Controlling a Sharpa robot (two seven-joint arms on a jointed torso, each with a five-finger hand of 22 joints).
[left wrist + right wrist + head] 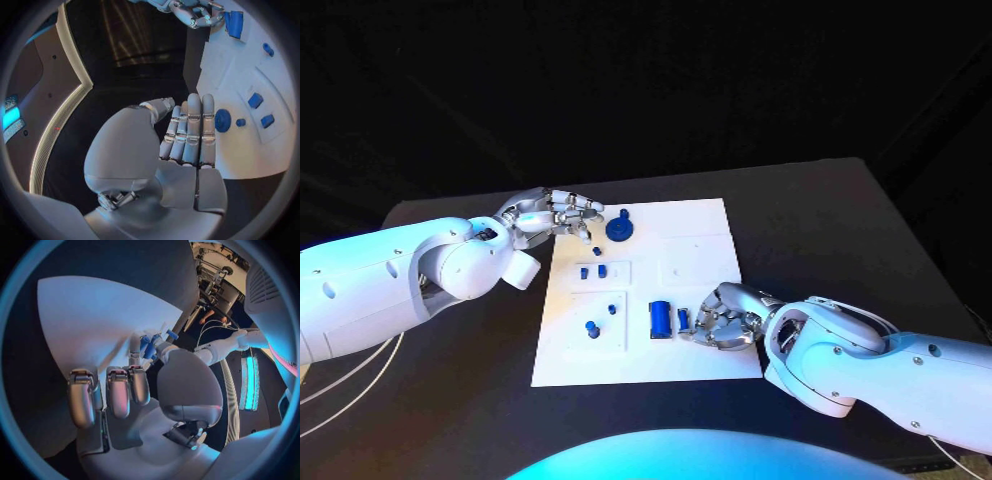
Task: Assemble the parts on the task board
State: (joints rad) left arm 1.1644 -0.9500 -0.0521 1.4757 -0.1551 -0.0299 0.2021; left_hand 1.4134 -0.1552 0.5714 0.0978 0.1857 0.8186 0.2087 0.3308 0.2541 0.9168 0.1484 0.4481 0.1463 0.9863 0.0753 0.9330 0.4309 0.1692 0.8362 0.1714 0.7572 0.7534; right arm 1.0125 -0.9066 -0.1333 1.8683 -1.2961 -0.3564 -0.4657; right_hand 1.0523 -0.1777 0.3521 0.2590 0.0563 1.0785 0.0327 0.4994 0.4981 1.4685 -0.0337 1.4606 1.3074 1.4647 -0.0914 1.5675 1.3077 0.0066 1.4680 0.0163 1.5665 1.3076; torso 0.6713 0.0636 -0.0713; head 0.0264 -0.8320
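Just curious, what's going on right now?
Left hand open beside round blue part. Right hand closed beside blue block. Nothing held, task board unobstructed.

The board (704, 225) is set mid-frame on the table (848, 200). The left hand (557, 212) is placed at its upper-left corner, the right hand (730, 318) at its lower-right edge.

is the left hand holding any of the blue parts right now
No, in the left wrist view the left hand has its fingers stretched out flat with nothing in them, and the round blue part lies beside them on the task board.
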